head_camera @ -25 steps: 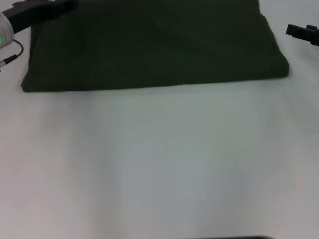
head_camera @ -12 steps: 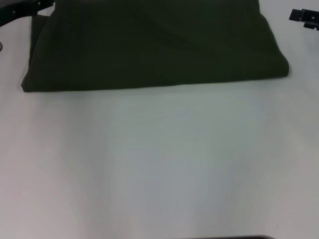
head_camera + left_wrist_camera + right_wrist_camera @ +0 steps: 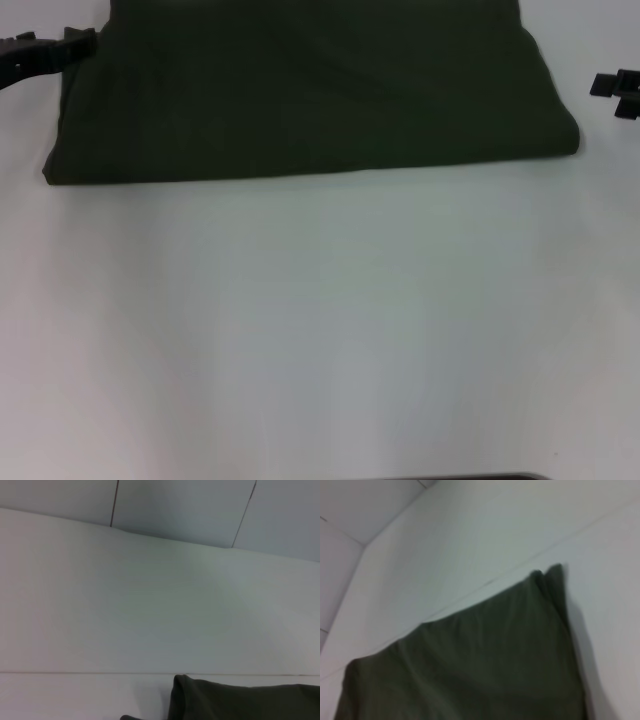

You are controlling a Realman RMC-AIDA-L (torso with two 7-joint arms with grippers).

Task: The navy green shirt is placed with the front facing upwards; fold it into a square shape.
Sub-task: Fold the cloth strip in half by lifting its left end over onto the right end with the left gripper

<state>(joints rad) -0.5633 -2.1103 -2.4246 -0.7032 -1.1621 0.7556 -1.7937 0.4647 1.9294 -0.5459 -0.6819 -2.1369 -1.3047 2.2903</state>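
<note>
The dark olive-green cotton shirt (image 3: 310, 90), folded plain side up, fills the frame's upper part on the white worktop (image 3: 320, 330). The left gripper (image 3: 60, 48) sits upper left, the right gripper (image 3: 615, 90) upper right; whether either is open I cannot tell.

The navy green shirt (image 3: 310, 95) looks like soft, matt cloth with faint creases. The table (image 3: 330, 330) beneath is smooth, pale and matt, faintly sheened.

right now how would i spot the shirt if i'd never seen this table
Look at the white table. At its far side, between the left gripper and right gripper, lies the shirt: a dark olive folded slab, plain side up, the only cloth there.
</note>
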